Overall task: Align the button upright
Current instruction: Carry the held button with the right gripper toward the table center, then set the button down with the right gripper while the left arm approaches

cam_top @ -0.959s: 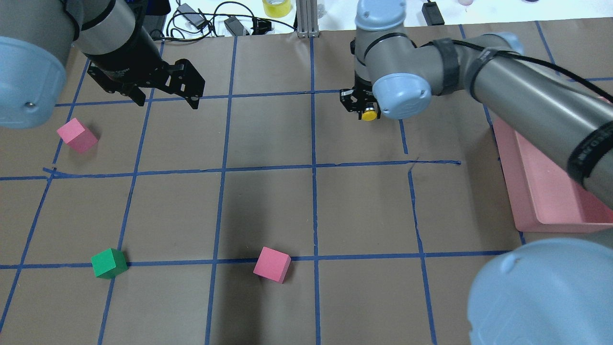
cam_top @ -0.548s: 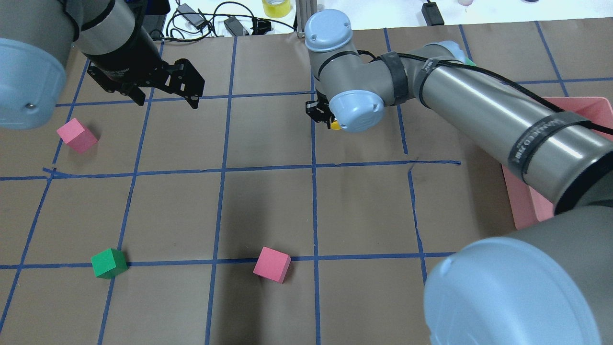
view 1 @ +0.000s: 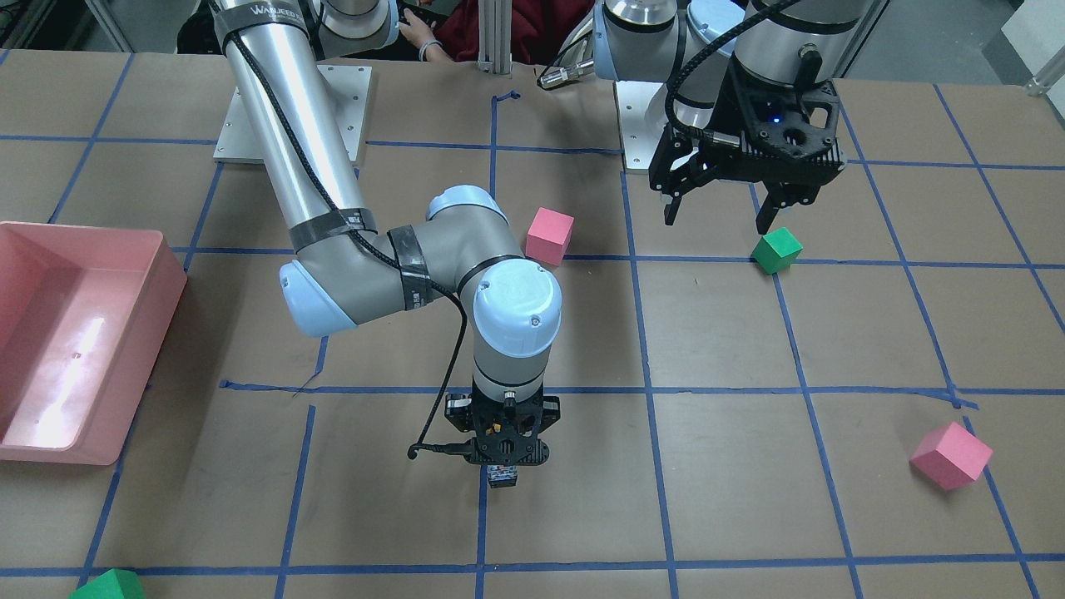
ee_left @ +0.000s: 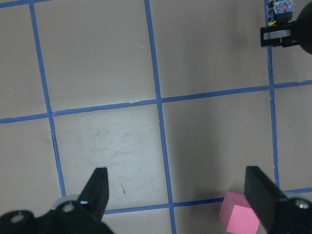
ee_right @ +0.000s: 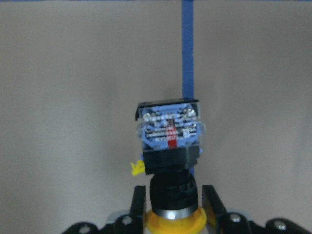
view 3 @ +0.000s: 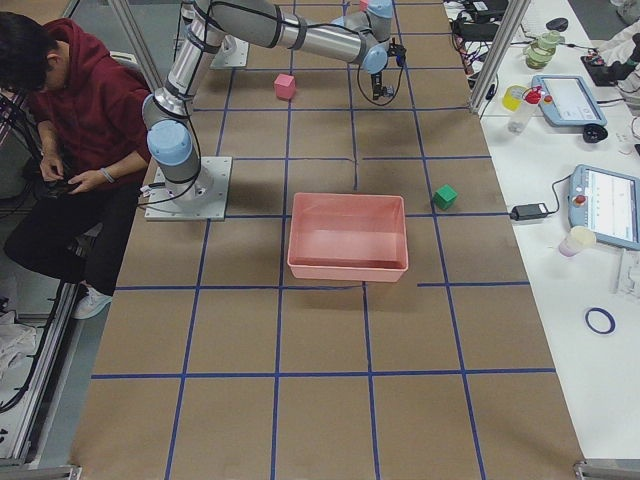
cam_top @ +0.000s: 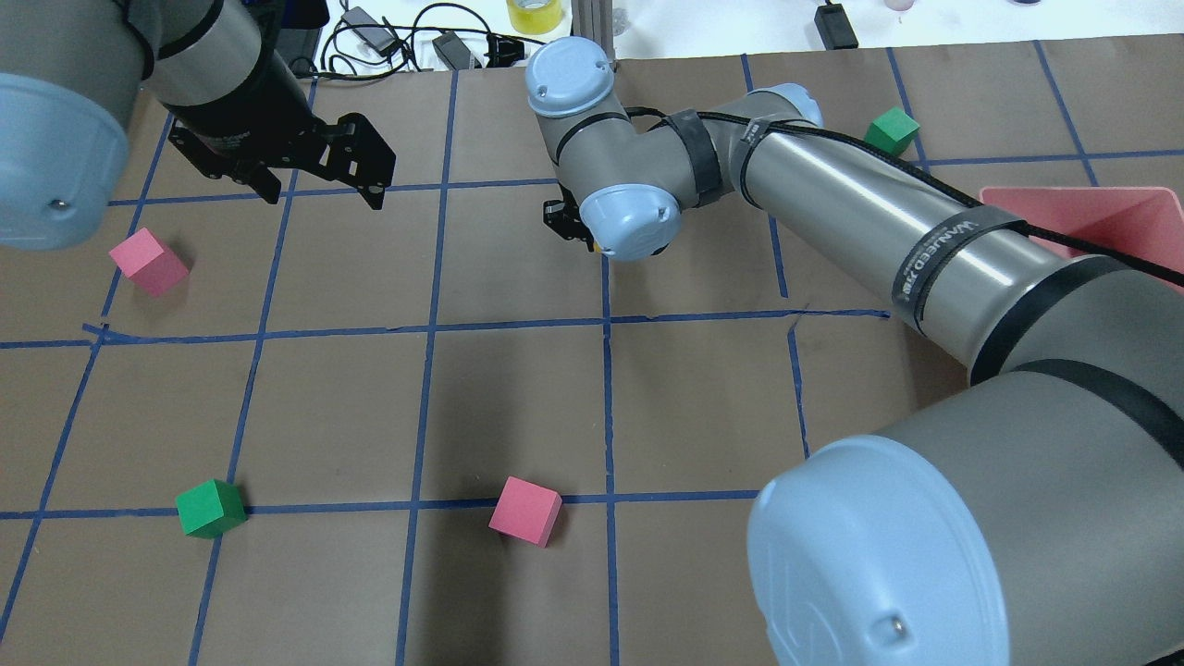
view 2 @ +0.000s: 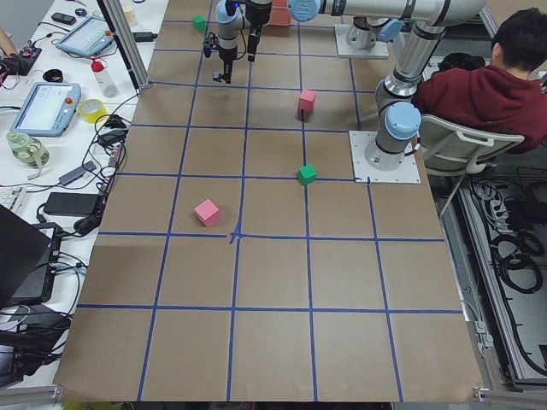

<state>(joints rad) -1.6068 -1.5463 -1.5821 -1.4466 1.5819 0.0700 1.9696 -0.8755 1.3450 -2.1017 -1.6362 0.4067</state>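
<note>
My right gripper (view 1: 502,456) points straight down and is shut on the button (ee_right: 169,134). The right wrist view shows the fingers (ee_right: 138,202) clamping the black body. The yellow cap sits up at the gripper, and the blue and silvery terminal end (view 1: 502,476) points down at a blue tape line, close to the table. I cannot tell whether it touches. In the overhead view the wrist hides the button and most of the right gripper (cam_top: 566,222). My left gripper (cam_top: 319,190) is open and empty, hovering apart to the left, and also shows in the front view (view 1: 720,218).
Pink cubes (cam_top: 150,262) (cam_top: 525,511) and green cubes (cam_top: 211,508) (cam_top: 891,131) lie scattered on the brown, blue-taped table. A pink bin (cam_top: 1110,213) stands at the right. Cables and a tape roll (cam_top: 534,14) lie beyond the far edge.
My right arm has swung left across the table, carrying the button from right of the centre tape line to about on it. The left arm and the cubes have not moved.
</note>
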